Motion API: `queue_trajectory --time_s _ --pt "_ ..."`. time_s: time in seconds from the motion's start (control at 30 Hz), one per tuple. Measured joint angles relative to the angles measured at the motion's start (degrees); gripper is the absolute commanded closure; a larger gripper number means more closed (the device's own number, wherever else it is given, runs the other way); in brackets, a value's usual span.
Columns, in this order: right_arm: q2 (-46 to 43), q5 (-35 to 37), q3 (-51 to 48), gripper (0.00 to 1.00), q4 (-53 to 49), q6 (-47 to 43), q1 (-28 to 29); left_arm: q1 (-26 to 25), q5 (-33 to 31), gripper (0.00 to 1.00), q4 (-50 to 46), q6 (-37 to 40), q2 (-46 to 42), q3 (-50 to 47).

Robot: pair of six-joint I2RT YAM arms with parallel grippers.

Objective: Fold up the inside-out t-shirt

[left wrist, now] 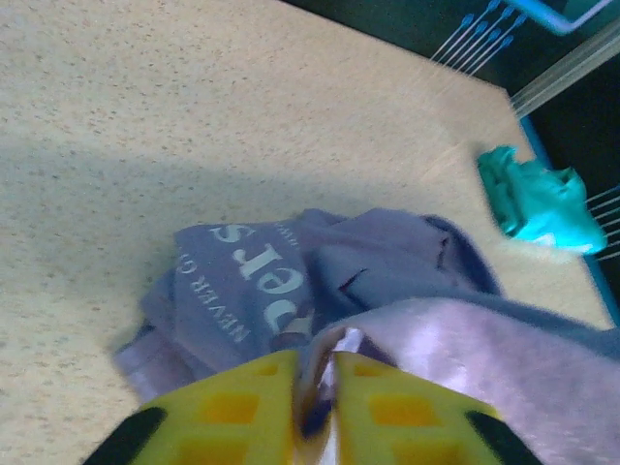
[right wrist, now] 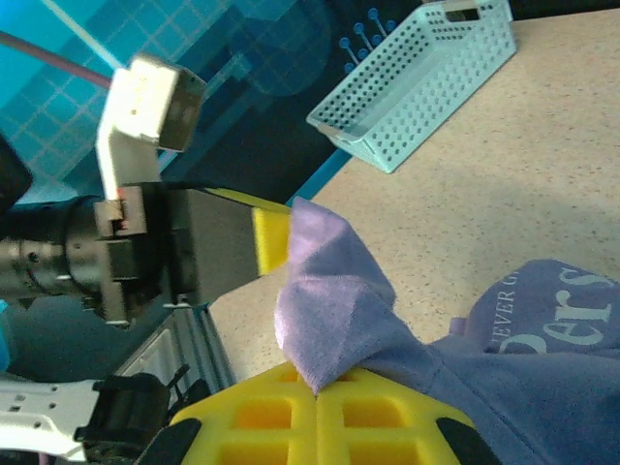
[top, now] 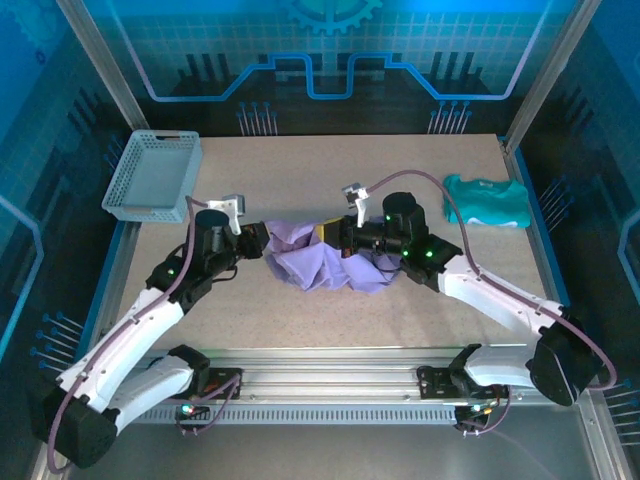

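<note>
Right wrist view: the right gripper (right wrist: 317,395) has its yellow fingers (right wrist: 387,417) pressed together on a raised fold of the t-shirt (right wrist: 334,310). Left wrist view: the left gripper (left wrist: 318,378) is almost closed, with only a thin gap, and the t-shirt's cloth sits pinched in it. From above, the t-shirt lies crumpled between both grippers, near the middle of the table (top: 400,170), touching each one.

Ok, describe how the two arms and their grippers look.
The left arm and right arm have white links, black joints with small green lights and a pale purple cable. The left gripper and right gripper have yellow fingers with black corners.
</note>
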Motion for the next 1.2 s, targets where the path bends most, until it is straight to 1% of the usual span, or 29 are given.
queue_trajectory --time_s 0.13,0.2,0.23,0.3,0.37,0.43,0.53,0.63,0.83,1.0,1.13,1.2 --pt "0.98 -1.64 0.0 1.0 0.76 0.0 -0.87 -0.07 -0.09 0.52 -2.32 1.49 -0.66 0.0" --pt "1.31 -2.08 0.0 0.99 0.81 -0.02 -1.33 -0.39 -0.02 0.47 -3.08 1.77 -2.49 -0.02" --pt "1.46 -2.12 0.0 0.99 0.83 -0.02 -1.55 -0.81 0.15 0.47 -3.32 1.95 -3.8 -0.02" --pt "1.68 -2.1 0.0 0.99 0.83 -0.02 -1.64 -1.9 0.48 0.48 -3.63 2.12 -5.79 -0.02" --pt "1.95 -2.1 0.0 0.99 0.79 -0.02 -1.64 -3.39 1.46 0.52 -4.0 2.1 -7.06 -0.02" --pt "2.23 -2.1 0.0 0.99 0.7 -0.02 -1.64 -5.25 3.63 0.54 -4.0 1.6 -7.04 -0.02" --pt "2.6 -2.1 0.0 0.99 0.7 -0.02 -1.64 -7.28 8.37 0.53 -2.89 0.94 -5.22 -0.02" --pt "2.75 -2.1 0.0 0.99 0.63 -0.02 -1.64 -7.85 11.61 0.52 -0.87 -0.28 -1.92 0.0" --pt "2.73 -2.1 0.0 0.99 0.63 -0.02 -1.64 -7.82 12.0 0.51 0.22 -0.83 3.32 1.2" --pt "2.67 -2.08 0.0 0.99 0.24 -0.07 -1.64 -7.1 11.78 0.51 2.01 -1.2 5.53 2.6" --pt "2.4 -2.1 0.0 0.99 0.24 -0.07 -1.64 -6.21 11.8 0.59 3.54 -1.79 6.38 2.67" --pt "2.29 -2.08 0.0 0.99 0.24 -0.07 -1.64 -5.88 11.93 0.67 4.33 -1.75 7.06 2.69"
